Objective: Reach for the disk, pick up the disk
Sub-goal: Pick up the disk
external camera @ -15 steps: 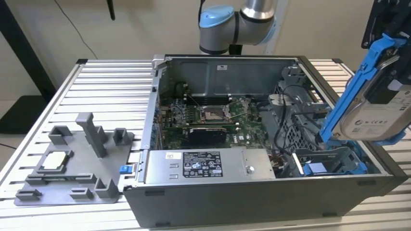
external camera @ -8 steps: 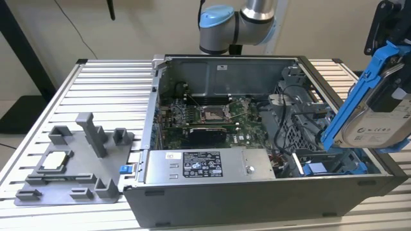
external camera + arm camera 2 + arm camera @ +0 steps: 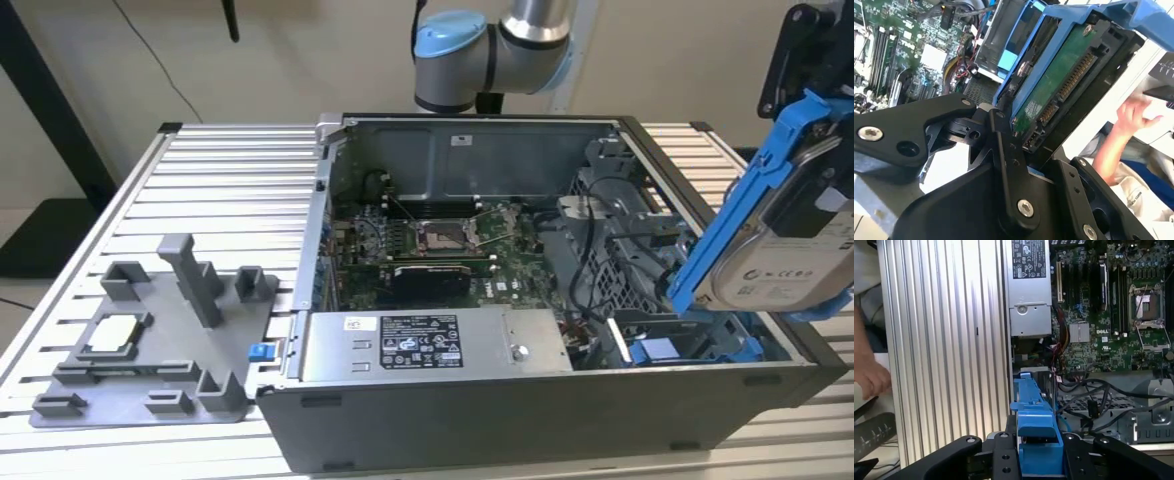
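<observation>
Gripping disk above case, claw clamped, green underside in second wrist view

Disk silver with white label, bright blue rails; green circuit board underside in the second wrist view; gripper black with silver screws; computer case dark grey; motherboard green; power supply silver-grey, white printed label; table ribbed silver aluminium; fixture tray grey; robot arm grey with light blue cap; person's hand, white sleeve.
</observation>
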Controlling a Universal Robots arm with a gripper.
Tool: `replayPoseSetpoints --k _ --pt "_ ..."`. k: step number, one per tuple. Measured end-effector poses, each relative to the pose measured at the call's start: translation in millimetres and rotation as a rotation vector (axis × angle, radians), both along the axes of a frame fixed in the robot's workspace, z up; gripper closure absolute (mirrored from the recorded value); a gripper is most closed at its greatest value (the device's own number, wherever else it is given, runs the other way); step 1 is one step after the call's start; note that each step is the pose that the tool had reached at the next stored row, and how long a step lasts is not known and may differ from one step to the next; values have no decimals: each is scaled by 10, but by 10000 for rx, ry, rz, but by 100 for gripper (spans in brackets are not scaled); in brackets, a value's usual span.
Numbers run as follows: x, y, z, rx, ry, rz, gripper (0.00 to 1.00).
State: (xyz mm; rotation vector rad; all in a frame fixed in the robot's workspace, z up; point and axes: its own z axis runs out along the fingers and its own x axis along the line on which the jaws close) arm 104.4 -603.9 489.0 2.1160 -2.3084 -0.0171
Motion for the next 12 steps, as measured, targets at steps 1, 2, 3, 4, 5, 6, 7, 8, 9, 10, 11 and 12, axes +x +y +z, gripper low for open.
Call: replayPoseSetpoints --k 1,2,3,4,5,6,7,8,9,10,11,12 --pt "-2 -1 -4 2 0 0 100" --pt "-17 -1 -6 -2 0 1 100" --pt "-36 -1 -8 1 0 1 100" --pt "-53 -2 -8 18 -1 0 100" --pt "-64 -2 -9 49 0 0 100" --pt "-66 -1 -10 70 0 -1 100" --pt "-66 -1 -10 71 0 0 100" --pt "-66 -1 -10 71 0 1 100" --pt "-66 -1 -10 72 0 1 100" --pt "-66 -1 -11 72 0 1 100" --pt "-67 -1 -11 72 0 0 100" --pt "-67 -1 -11 72 0 0 100"
